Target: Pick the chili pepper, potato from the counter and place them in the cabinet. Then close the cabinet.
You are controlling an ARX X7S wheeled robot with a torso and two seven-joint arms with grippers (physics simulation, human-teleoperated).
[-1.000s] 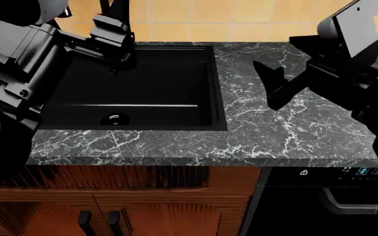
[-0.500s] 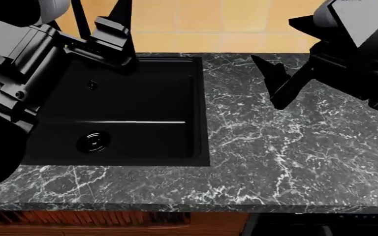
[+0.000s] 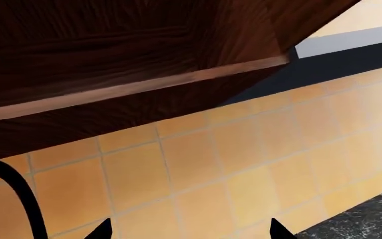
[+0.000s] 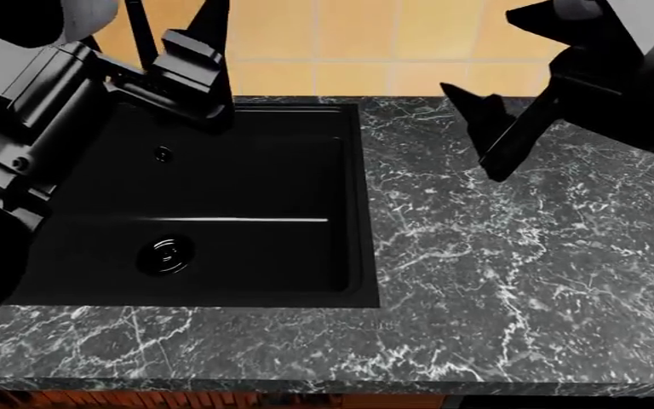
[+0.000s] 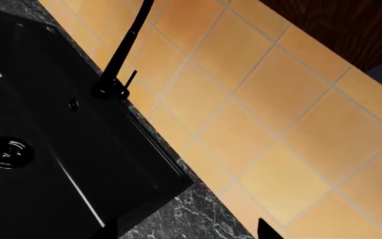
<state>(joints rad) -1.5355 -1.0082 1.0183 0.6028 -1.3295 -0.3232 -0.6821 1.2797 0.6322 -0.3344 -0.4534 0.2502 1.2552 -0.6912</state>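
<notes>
No chili pepper or potato shows in any view. The black-grey marble counter fills the right and front of the head view. My left gripper hangs over the sink's back left corner by the faucet; in its wrist view it is open and empty, facing the orange tiled wall. Above that wall is the dark wooden cabinet, seen from below; its door does not show. My right gripper hovers over the counter's back edge. Its wrist view shows it open with nothing between the fingertips.
A matte black sink basin with a round drain is set into the counter's left half. A thin black faucet stands at the back rim. The orange tile wall runs behind the counter.
The head view has shifted up and closer over the counter, so the lower cupboard doors and appliance front have left the frame. Both grippers stay open; the right arm sits higher in view.
</notes>
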